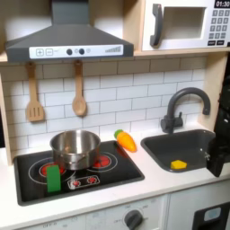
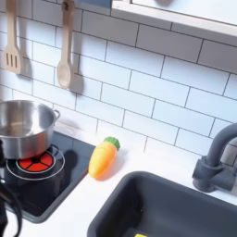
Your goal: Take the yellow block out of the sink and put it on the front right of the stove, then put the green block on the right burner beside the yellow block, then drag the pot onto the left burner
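One shiny round steel pot (image 1: 75, 146) sits at the back of the flat black stove (image 1: 117, 170), between the two red ring burners, overlapping both. One bright green block (image 1: 54, 177) stands upright at the stove's front edge on the left burner (image 1: 45, 169), just in front of the pot. The right burner (image 1: 103, 162) peeks out beside the pot, nothing on its visible part. One small yellow block (image 1: 179, 164) lies on the floor of the dark sink (image 1: 167, 144), toward its front. One orange carrot toy (image 1: 126, 140) with a green tip rests on the white worktop (image 1: 153, 184) between stove and sink. Two wooden utensils (image 1: 79, 101) hang on the tiled wall.

The first exterior view takes in the grey hood, the microwave and the whole dark faucet (image 1: 184, 106); a dark shape at its right edge looks like the gripper (image 1: 218, 153), over the sink's right end, and I cannot tell whether its jaws are apart or together. The second exterior view comes in closer: the carrot toy's ridged leafy tip, the pot's mirror-smooth straight wall, one burner's concentric rings.
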Action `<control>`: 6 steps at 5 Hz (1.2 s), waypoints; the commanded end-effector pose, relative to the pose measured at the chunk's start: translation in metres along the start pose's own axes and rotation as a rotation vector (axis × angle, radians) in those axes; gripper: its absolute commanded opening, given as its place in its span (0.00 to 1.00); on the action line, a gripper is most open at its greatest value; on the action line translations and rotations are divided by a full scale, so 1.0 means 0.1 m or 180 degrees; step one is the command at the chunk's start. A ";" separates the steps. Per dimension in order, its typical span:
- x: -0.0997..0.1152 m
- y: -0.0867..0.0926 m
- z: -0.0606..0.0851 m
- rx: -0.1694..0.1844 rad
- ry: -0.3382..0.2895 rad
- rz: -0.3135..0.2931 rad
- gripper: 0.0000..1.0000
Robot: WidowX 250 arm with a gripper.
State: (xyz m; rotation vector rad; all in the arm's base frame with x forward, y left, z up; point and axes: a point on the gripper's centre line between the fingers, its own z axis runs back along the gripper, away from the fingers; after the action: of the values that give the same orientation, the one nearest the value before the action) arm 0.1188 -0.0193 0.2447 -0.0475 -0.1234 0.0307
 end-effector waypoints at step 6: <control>0.91 -0.34 -0.25 0.0118 -0.0024 0.0476 1.00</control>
State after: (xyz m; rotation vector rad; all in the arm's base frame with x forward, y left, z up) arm 0.2123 -0.0494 0.2335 -0.0203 -0.1264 0.1898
